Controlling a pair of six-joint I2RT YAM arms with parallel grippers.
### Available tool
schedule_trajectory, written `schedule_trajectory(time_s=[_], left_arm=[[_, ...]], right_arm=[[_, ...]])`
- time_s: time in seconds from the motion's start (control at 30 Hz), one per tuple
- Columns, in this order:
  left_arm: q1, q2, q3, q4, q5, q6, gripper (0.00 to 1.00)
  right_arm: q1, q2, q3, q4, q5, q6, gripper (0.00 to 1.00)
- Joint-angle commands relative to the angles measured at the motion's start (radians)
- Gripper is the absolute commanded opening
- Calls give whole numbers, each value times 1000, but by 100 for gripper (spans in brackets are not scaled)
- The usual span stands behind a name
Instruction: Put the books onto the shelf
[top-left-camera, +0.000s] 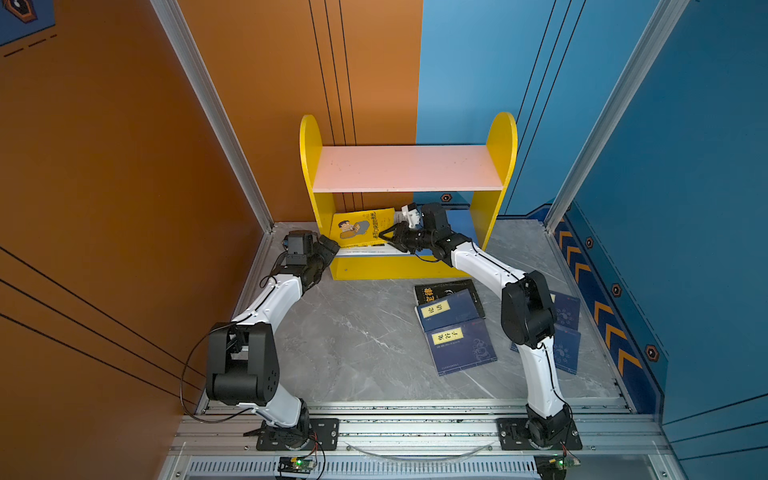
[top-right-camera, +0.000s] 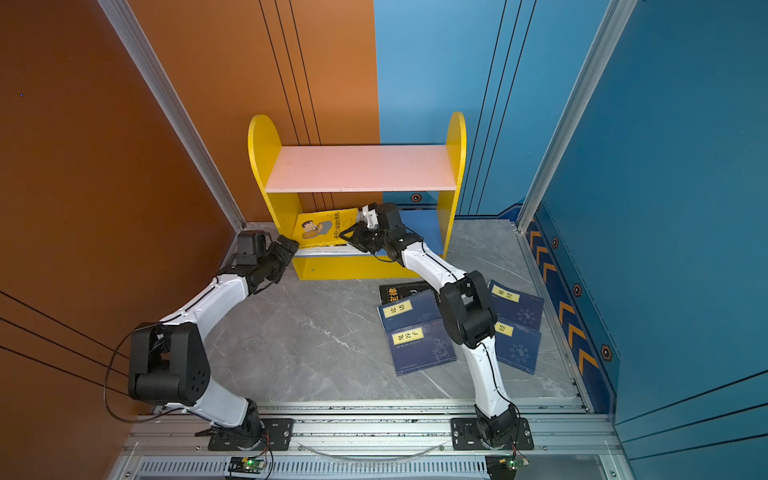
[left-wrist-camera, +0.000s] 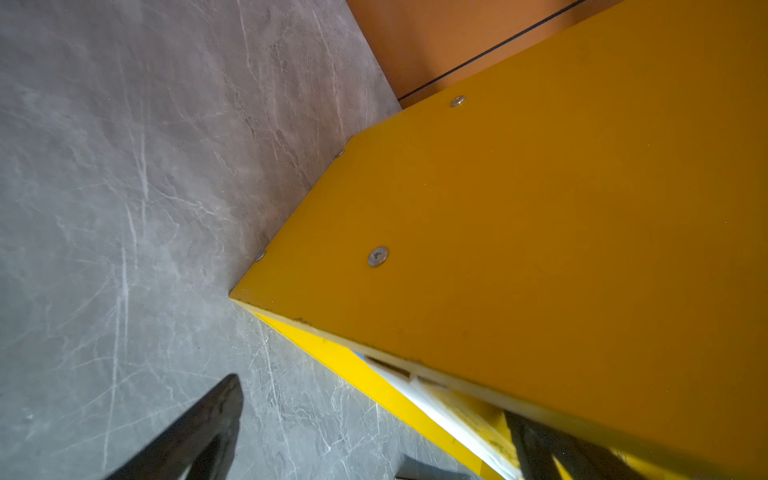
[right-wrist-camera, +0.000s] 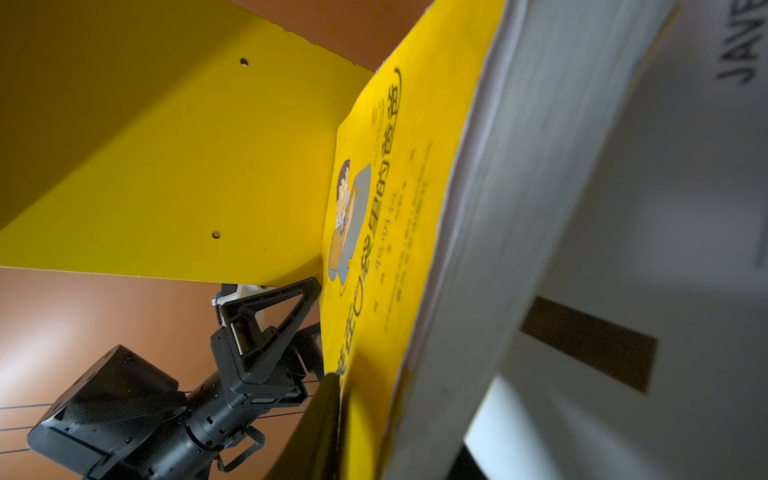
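Observation:
The shelf (top-left-camera: 407, 168) (top-right-camera: 361, 168) stands at the back wall. On its blue lower board a yellow book (top-left-camera: 359, 228) (top-right-camera: 322, 226) (right-wrist-camera: 386, 208) leans tilted over a large white book (top-left-camera: 365, 250) (right-wrist-camera: 685, 208). My right gripper (top-left-camera: 388, 237) (top-right-camera: 349, 237) (right-wrist-camera: 395, 419) has a finger on each side of the yellow book's right edge, close against it. My left gripper (top-left-camera: 332, 247) (top-right-camera: 291, 245) (left-wrist-camera: 374, 399) is wide open at the shelf's front left corner, its jaws straddling the yellow side panel (left-wrist-camera: 540, 208). A black book (top-left-camera: 449, 291) and several navy books (top-left-camera: 461, 347) (top-right-camera: 515, 299) lie on the table.
The grey marble table (top-left-camera: 353, 340) is walled in by orange panels on the left and blue ones on the right. The right arm's elbow (top-left-camera: 528, 311) hangs over the navy books at the right. The pink upper board holds nothing.

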Motion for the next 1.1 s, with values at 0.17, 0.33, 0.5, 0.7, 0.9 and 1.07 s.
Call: schedule_trajectory(time_s=[0.17,0.33,0.5,0.7,0.9,1.07], left_arm=[[7,1,-35,-48,-35,-5,98],[7,7,-33,-40,-31,-10,98],[5,9,-28,-36,-24,-13,98],[4,5,-28,-29,-17,-19,98],[-1,2,-31,-25,-11,-21,98],[-1,-10,-37,-24,-11,-21,98]], right_arm=[[-14,-20,61,-126,68,-96,52],[-27,-32,72,-187,101,-127,53],[-27,-30,105,-279,149,-176,48],[-20,-19,135,-298,168,-190,30],[-11,4,187,-337,178,-210,26],[-8,14,202,-339,180,-209,25]])
